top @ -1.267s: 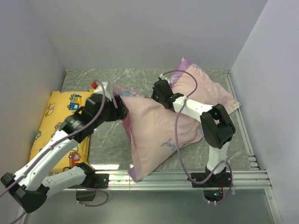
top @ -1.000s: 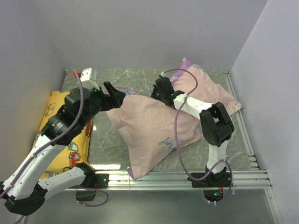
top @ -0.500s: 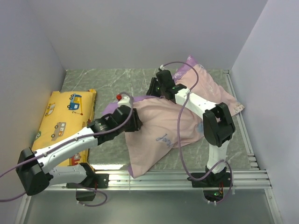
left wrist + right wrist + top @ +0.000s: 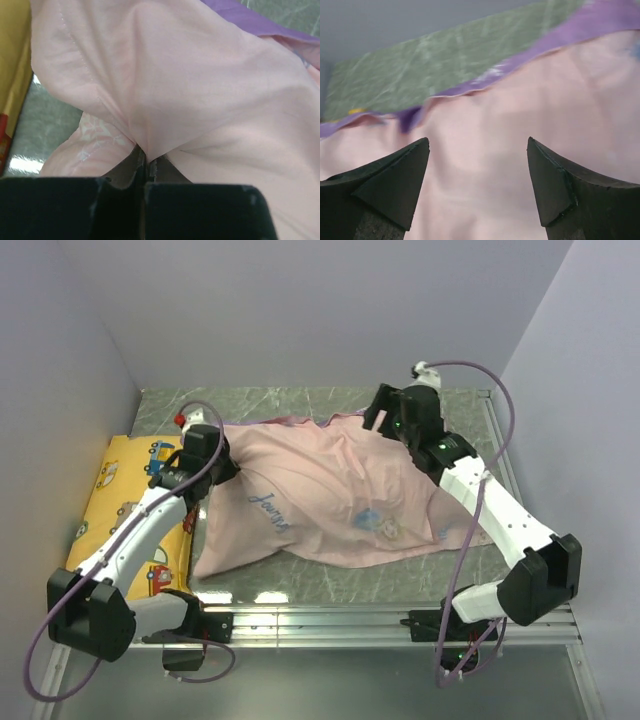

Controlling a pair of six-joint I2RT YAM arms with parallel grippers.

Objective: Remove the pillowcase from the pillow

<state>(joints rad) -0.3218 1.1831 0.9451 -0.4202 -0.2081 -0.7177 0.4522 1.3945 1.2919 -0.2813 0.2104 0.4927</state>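
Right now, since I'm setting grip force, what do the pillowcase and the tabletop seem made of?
Pillowcase: thin matte woven cloth, perhaps cotton or polyester; it drapes, creases and shows a stitched seam. Tabletop: green veined marble look, slightly glossy; real stone or laminate, I cannot tell.

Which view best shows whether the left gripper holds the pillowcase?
The left wrist view: the left gripper is shut on a pinched fold of the pillowcase. The top view shows it only at the cloth's left edge, its grip unclear. The right wrist view shows cloth and the open right gripper.
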